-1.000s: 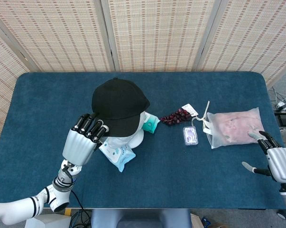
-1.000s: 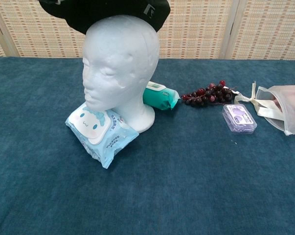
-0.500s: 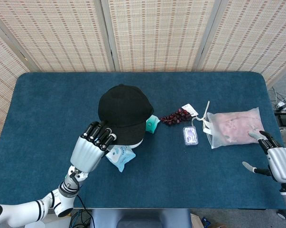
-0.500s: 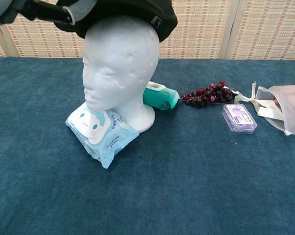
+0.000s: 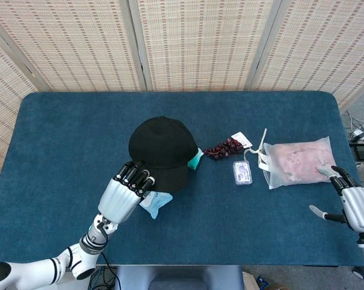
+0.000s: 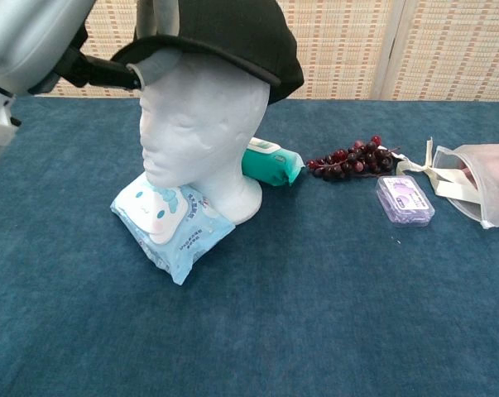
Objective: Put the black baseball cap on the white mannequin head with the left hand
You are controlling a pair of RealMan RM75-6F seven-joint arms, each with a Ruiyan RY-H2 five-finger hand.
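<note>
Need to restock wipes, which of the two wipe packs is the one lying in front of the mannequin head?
The light blue cartoon pack; the teal pack lies behind it.

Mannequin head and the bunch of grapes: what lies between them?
A teal wipes pack lies between the mannequin head and the grapes, plainest in the chest view.

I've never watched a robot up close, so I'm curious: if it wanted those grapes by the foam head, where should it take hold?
Probably by the middle of the grapes, from above. The bunch lies flat and loose on the table; no stem is plainly visible. A green packet sits to one side, a small purple box to the other, so the top is the freest approach.
</note>
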